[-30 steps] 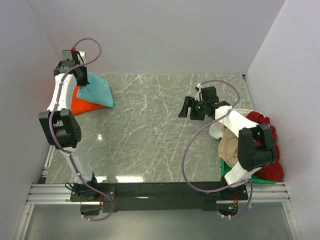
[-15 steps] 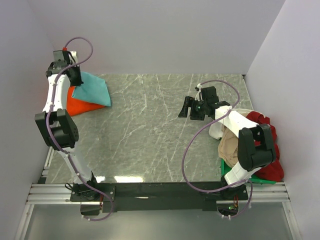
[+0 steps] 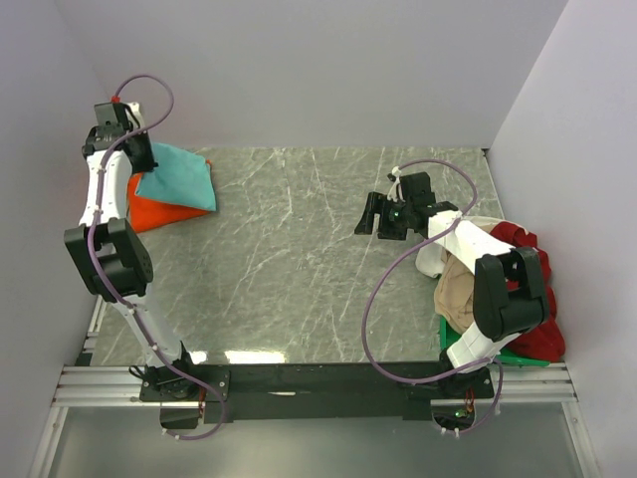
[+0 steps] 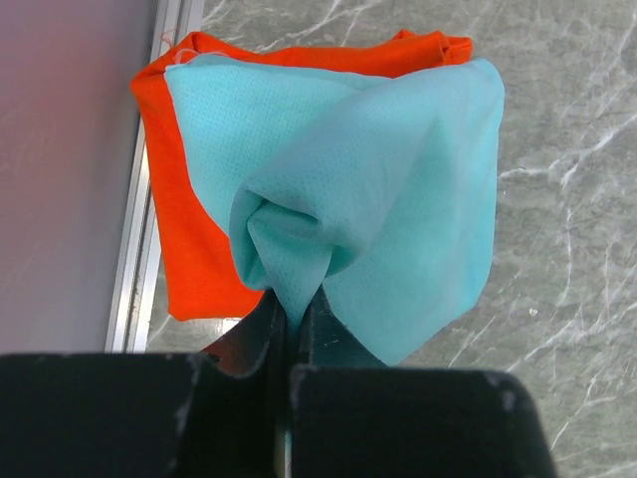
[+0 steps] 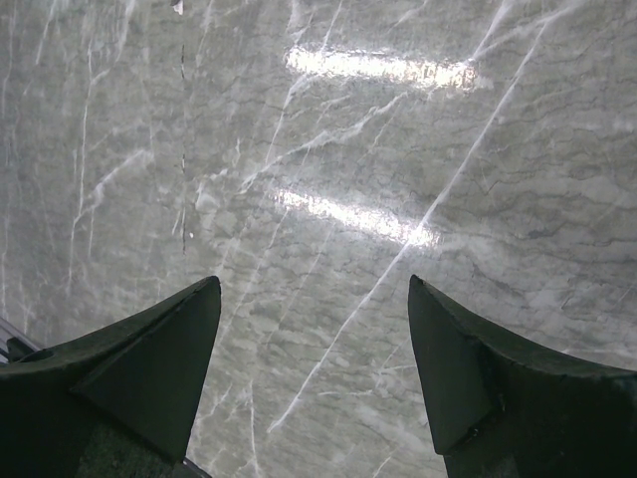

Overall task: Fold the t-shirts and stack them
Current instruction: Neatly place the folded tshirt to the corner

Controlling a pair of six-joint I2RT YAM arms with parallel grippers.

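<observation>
A grey marble-patterned table (image 3: 299, 269), enclosed by pale walls, was shown from above. In the upper left of that overhead frame, the left gripper (image 4: 294, 304) was seen clamped on a bunched fold of the teal t-shirt (image 4: 388, 169), its two dark fingers pressed together with cloth caught between them. The teal fabric was drawn up into a cone toward the fingers and was spread out below over the orange t-shirt (image 4: 184, 239). The orange t-shirt was laid flat at the table's left edge, just beside a metal rail (image 4: 139, 259), and its colour was left showing along the left and top borders in the wrist view.

Right of centre in the overhead frame, the right gripper (image 5: 314, 284) was positioned over the tabletop, its fingers spread wide apart with nothing between them.

At the right edge of the frame, a loose heap was piled partly under the right arm: a dark red t-shirt (image 3: 537, 339), a beige t-shirt (image 3: 456, 294), and a white t-shirt (image 3: 431, 261), with the edge of a green bin at the bottom.
</observation>
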